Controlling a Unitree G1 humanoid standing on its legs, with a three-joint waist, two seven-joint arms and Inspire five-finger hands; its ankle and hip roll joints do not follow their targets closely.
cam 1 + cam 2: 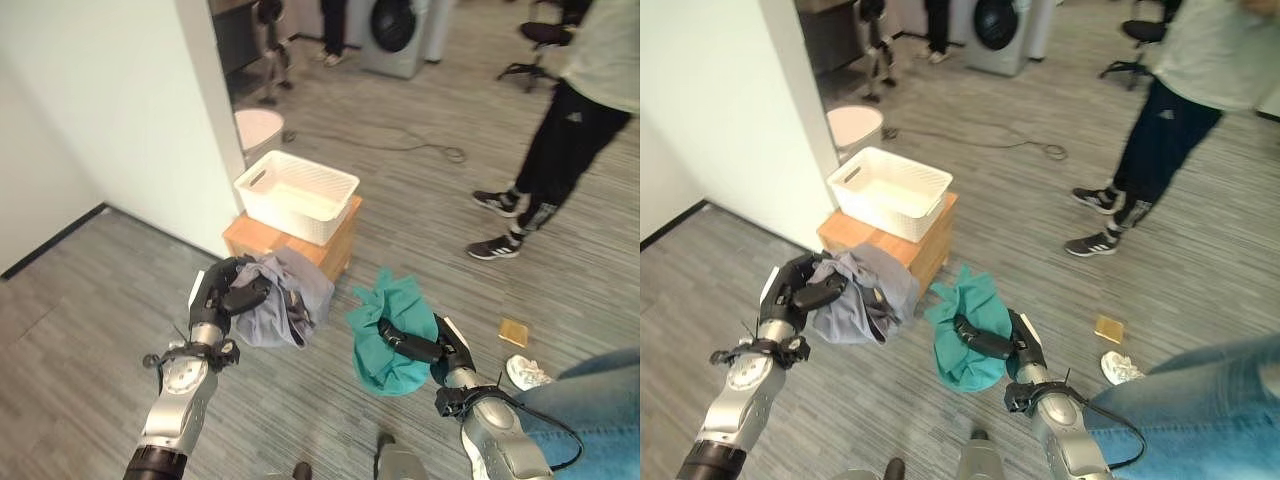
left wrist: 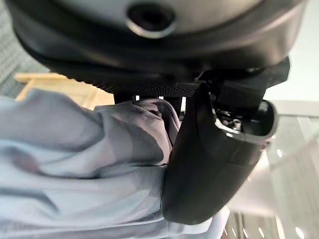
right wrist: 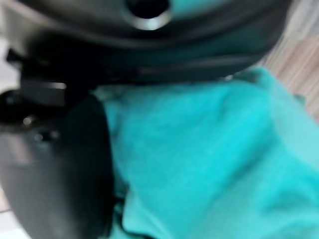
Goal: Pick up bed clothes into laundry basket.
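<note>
1. We see two garments held up off the floor: a grey-blue garment [image 1: 285, 300] in the left hand [image 1: 225, 293], and a teal garment [image 1: 385, 335] in the right hand [image 1: 425, 345].
2. Our left arm rises from the lower left with the forearm nearly upright; its dark fingers and thumb are curled tight round a bunched fold of the grey-blue cloth, which hangs down beside the hand. In the left wrist view the thumb [image 2: 214, 164] presses straight against the gathered fabric [image 2: 75, 164].
3. Our right arm comes in from the lower right, with the hand reaching toward the left; its fingers are wrapped across the middle of the teal cloth, which drapes above and below the grip. The right wrist view shows the teal cloth [image 3: 214, 159] pressed close against the hand.
4. The white laundry basket [image 1: 295, 195] sits on a low wooden stand [image 1: 335, 245] just beyond both garments, with the grey-blue one hanging in front of the stand's near edge.
5. Farther off, a person [image 1: 570, 130] in dark trousers stands on the grey plank floor [image 1: 80, 330], well apart to the right, and a washing machine [image 1: 395, 30] stands at the far back.
</note>
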